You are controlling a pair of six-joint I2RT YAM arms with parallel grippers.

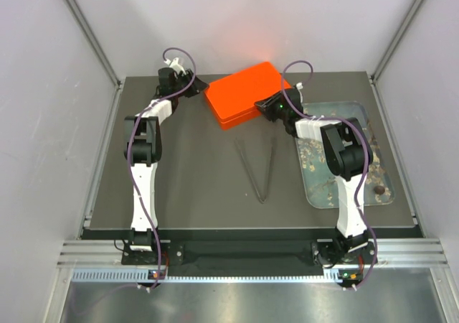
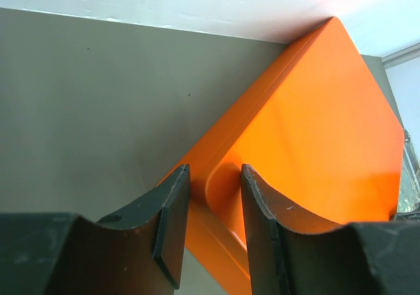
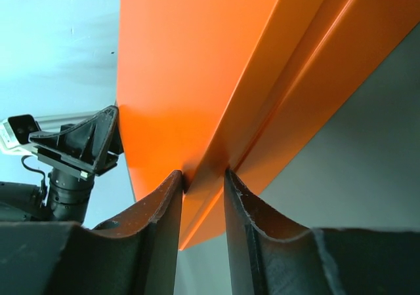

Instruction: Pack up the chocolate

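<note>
Left gripper (image 2: pixel 214 196) has its jaws drawn narrow, pinching a corner of the orange box (image 2: pixel 315 131); right gripper (image 3: pixel 203 196) straddles the opposite lid rim, jaws narrow, grip impossible to tell; chocolate (image 1: pixel 378 190) lies on the tray (image 1: pixel 356 113) beside the right arm.

Chocolate (image 1: pixel 378 191): one small dark brown lump, lying loose at the near right corner of the tray (image 1: pixel 346 111). Other lumps cannot be distinguished from the tray's brown print.
</note>
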